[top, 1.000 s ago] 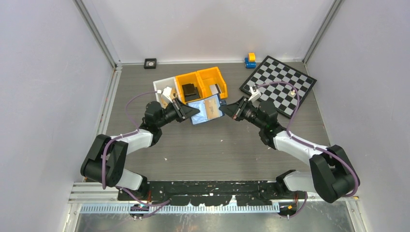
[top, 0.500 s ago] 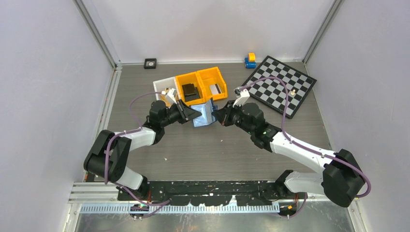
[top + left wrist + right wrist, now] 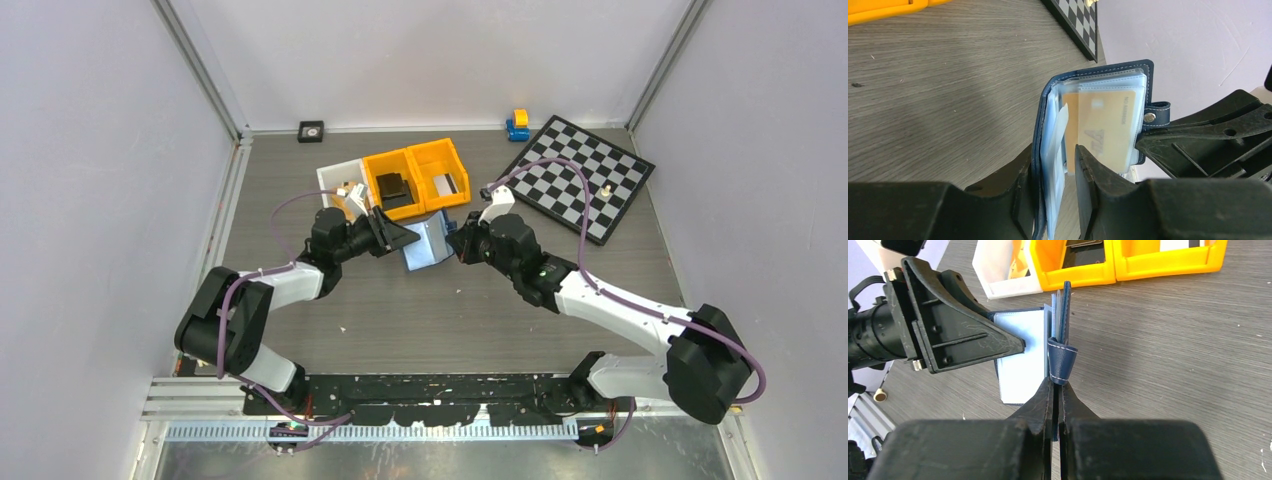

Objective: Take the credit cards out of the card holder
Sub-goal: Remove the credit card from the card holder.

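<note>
Card holder [image 3: 425,240] entry. Found it held upright between the two arms over the table [image 3: 450,320], just in front of the orange bins [image 3: 415,175]. Could not tell whether its lower edge touched the wood.

Change over the last second: noted the right gripper turned, folding the holder from a wide, nearly flat spread into a narrow V. Recorded the left gripper [image 3: 1054,155] with jaws now standing parted around the near leaf, outer finger against the navy cover, a sliver of gap showing beside the inner finger. Judged that hold loose, not pinching. Recorded the right gripper [image 3: 1056,382] with jaws closed tight on the far cover's edge, right below the snap tab [image 3: 1062,362].

Meaning for the task: judged no card out yet. Read the slack left jaws as a regrip, likely a shift from the leaf onto a card. Judged the pocket face brought nearer those jaws by the fold. Unproven.

Look of the holder: navy outside with pale stitching, light blue-grey clear sleeves inside, several fanned apart near the spine. Saw one tan credit card [image 3: 1108,130] seated in a sleeve on the far leaf, with print and a logo showing through the plastic. Saw a second tan edge behind a loose sleeve, closer to the spine; same card or another, not settled. Found no dark grey card in any view.
</note>
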`<control>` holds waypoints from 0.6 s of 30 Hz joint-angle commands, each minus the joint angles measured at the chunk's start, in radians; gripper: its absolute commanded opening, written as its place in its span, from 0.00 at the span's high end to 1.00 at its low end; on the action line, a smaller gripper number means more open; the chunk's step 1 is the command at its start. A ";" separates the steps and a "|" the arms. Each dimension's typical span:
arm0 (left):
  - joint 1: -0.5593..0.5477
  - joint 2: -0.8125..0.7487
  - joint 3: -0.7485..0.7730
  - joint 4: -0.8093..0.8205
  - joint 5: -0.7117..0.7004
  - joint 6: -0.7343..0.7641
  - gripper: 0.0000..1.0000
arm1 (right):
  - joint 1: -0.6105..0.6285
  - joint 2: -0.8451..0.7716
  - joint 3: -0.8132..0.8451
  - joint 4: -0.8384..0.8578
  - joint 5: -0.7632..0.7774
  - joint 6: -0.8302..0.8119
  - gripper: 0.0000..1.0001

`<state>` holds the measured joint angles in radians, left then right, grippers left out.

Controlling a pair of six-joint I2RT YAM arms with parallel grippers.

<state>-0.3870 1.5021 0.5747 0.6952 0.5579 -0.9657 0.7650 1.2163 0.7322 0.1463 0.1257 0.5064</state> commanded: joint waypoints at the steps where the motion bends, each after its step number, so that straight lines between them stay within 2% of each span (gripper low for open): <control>1: -0.005 -0.032 0.043 0.000 0.004 0.024 0.67 | 0.006 0.003 0.050 0.014 0.070 -0.002 1.00; 3: -0.004 -0.030 0.047 -0.012 0.003 0.031 0.70 | 0.004 0.001 0.050 0.012 0.076 0.006 1.00; 11: -0.005 0.002 0.066 -0.045 0.007 0.035 0.98 | 0.006 0.008 0.056 0.016 0.036 -0.005 1.00; 14: -0.011 0.018 0.069 -0.042 0.009 0.035 1.00 | 0.027 0.041 0.083 0.003 0.026 -0.022 0.99; 18: -0.019 0.042 0.081 -0.037 0.019 0.031 1.00 | 0.097 0.106 0.137 -0.038 0.091 -0.059 0.99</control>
<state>-0.3912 1.5230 0.6140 0.6365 0.5575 -0.9424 0.7990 1.2747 0.7853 0.1112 0.1680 0.4885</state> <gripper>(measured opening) 0.057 0.066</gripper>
